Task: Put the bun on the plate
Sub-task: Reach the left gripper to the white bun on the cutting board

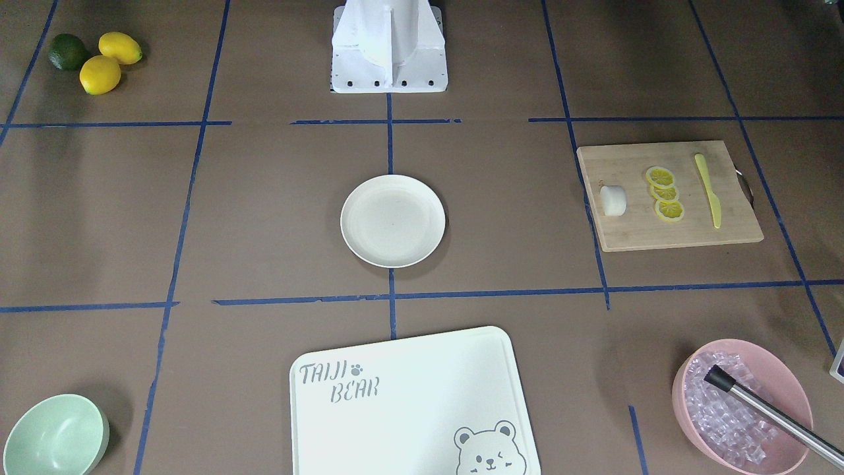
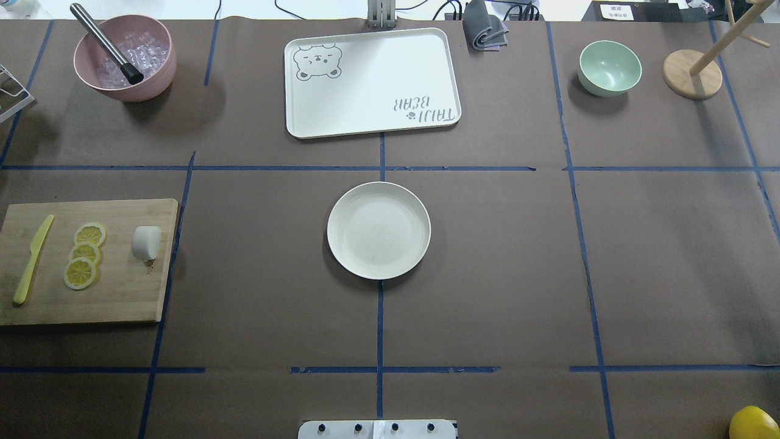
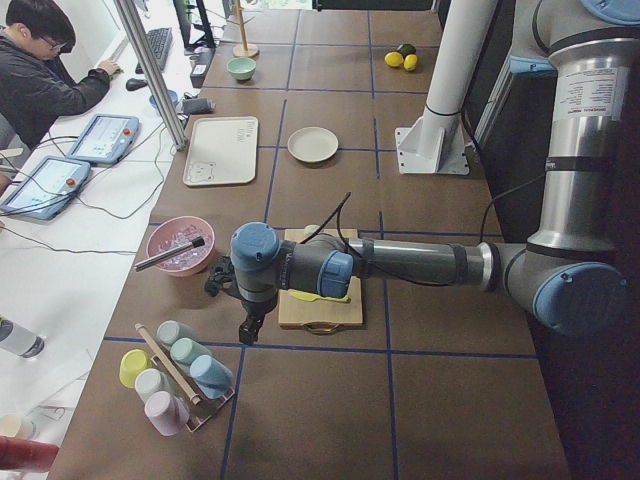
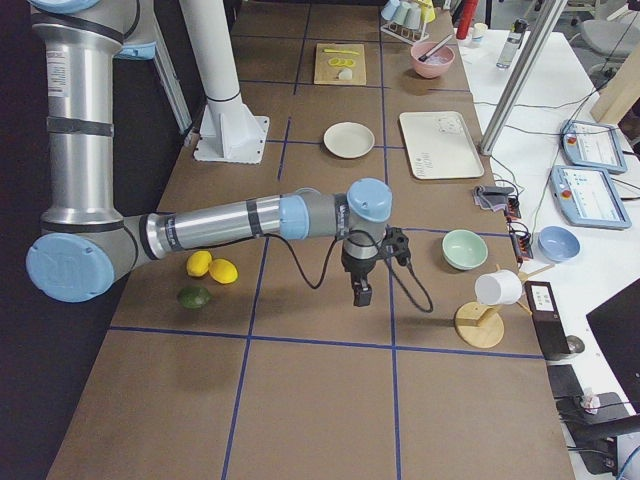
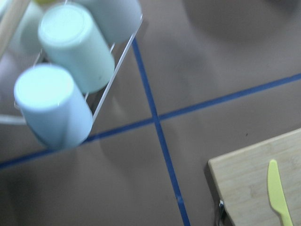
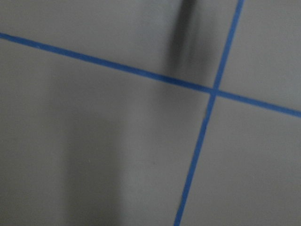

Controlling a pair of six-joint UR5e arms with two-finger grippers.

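The bun (image 2: 146,242) is a small white roll lying at the right end of a wooden cutting board (image 2: 122,292), at the left of the overhead view. The cream plate (image 2: 378,230) sits at the table's centre with nothing on it. My left gripper (image 3: 246,330) shows only in the exterior left view, hanging beyond the board's outer end near a cup rack, well away from the bun. My right gripper (image 4: 360,293) shows only in the exterior right view, over bare table near the green bowl. Both grippers are open.
Lemon slices (image 2: 85,253) and a yellow knife (image 2: 31,259) share the wooden board. A pink bowl of ice (image 2: 125,58), a bear-print board (image 2: 372,82), a green bowl (image 2: 609,67) and a wooden mug tree (image 2: 694,73) line the far side. Lemons (image 1: 99,74) lie near the robot's base. A person (image 3: 45,75) sits beside the table.
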